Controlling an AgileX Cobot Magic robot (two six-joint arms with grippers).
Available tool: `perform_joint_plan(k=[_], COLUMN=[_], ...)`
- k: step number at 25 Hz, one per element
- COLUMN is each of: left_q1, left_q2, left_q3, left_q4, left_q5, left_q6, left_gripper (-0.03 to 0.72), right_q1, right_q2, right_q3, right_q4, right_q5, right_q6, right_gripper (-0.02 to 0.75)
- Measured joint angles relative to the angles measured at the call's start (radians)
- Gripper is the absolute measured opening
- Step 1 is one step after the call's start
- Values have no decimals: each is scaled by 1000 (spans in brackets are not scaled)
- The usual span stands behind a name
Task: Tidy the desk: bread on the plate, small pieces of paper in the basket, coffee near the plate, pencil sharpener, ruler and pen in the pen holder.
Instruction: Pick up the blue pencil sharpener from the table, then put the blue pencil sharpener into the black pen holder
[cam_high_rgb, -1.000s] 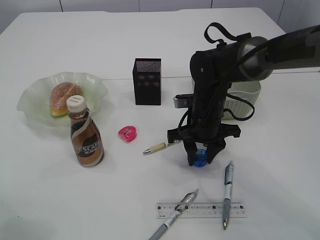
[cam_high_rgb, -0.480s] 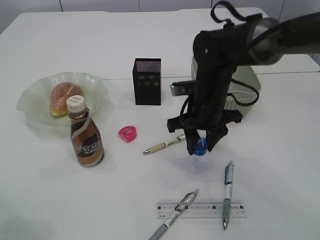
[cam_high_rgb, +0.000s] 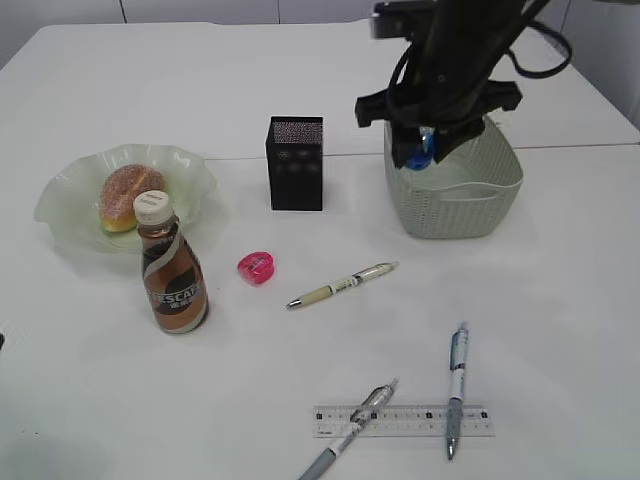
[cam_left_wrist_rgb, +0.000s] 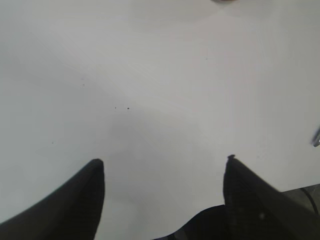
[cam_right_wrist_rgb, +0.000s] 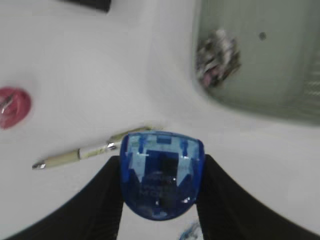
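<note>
Blue pencil sharpener (cam_right_wrist_rgb: 161, 175): pinched by right pincer (cam_high_rgb: 424, 152), above basket (cam_high_rgb: 455, 213) rim.
Left pincer (cam_left_wrist_rgb: 162, 167): spread over bare worktop (cam_left_wrist_rgb: 150, 75).

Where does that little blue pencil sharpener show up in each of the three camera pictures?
Exterior view: blue pencil sharpener top right, held by the right gripper at the basket's rim.
Left wrist view: not in it.
Right wrist view: bottom centre, between the fingers.
Shared landmark: the cream pen.
</note>
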Motion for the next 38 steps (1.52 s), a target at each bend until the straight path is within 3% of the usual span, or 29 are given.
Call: perform_joint_plan(k=[12, 38], left_q1=[0, 0], left_q2=[0, 0], left_q3=[0, -2], left_q4=[-1, -1], left_q5=[96, 111], left_q6=[0, 0], left_gripper=[542, 542], right_q1=[-139, -143], right_q2=[105, 135], right_q3=[-61, -61], right_q4=[-56, -84], right_q5=[-146, -169], right_q6=[100, 103], right_gripper=[321, 324])
